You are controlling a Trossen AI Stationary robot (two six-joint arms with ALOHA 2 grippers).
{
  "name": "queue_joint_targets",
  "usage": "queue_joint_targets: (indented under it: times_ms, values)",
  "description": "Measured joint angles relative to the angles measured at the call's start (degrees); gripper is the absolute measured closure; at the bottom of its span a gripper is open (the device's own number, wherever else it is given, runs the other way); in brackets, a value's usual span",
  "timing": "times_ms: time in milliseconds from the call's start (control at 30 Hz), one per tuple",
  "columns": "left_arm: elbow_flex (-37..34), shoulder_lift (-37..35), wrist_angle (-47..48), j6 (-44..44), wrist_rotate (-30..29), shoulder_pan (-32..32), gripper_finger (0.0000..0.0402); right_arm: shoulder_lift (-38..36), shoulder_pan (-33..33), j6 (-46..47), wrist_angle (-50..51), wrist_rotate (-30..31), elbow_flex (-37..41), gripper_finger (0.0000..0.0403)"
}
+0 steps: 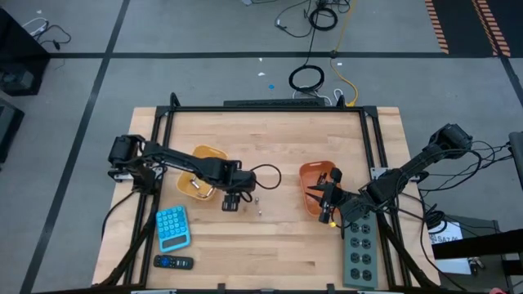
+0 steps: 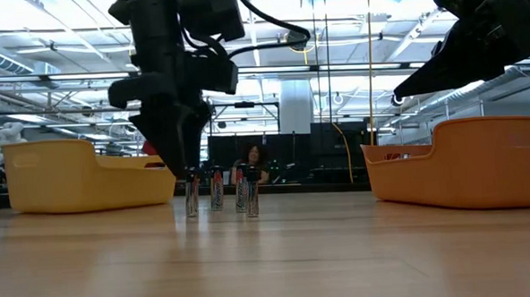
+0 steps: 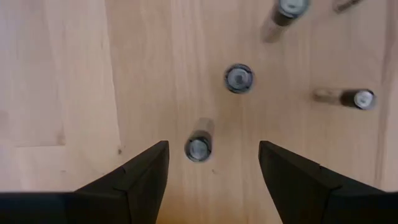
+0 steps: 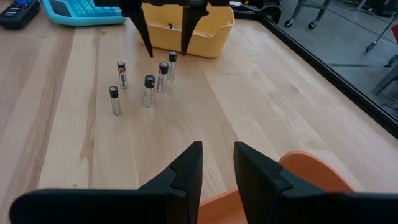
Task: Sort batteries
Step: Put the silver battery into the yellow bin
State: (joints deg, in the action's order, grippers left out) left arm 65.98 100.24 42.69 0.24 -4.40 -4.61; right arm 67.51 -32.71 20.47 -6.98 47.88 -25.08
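Several small batteries stand upright on their ends on the wooden table [image 1: 257, 201], [image 2: 216, 189], [image 4: 148, 90], between a yellow tray [image 1: 201, 171] and an orange tray [image 1: 317, 186]. My left gripper [image 3: 213, 163] points down from above, open. Its fingers stand on either side of one upright battery [image 3: 198, 148] without touching it; it also shows in the low view [image 2: 181, 166] and the right wrist view [image 4: 166, 38]. My right gripper [image 4: 218, 163] is open with a narrow gap and holds nothing. It hovers at the orange tray's left rim.
A blue calculator [image 1: 172, 226] and a black remote [image 1: 173, 262] lie near the table's near-left edge. A grey block with round holes [image 1: 360, 247] lies near the right arm. Bare wood lies around the batteries between the trays. A person [image 2: 252, 158] shows far behind the table.
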Motion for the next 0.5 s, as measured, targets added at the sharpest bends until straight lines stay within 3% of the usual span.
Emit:
queue_joint_targets:
  times_ms: [500]
  values:
    - [0.02,0.51,-1.99,0.25,5.91,3.51,0.0198,0.0,0.0,0.04,0.0,0.0,0.0,0.0321]
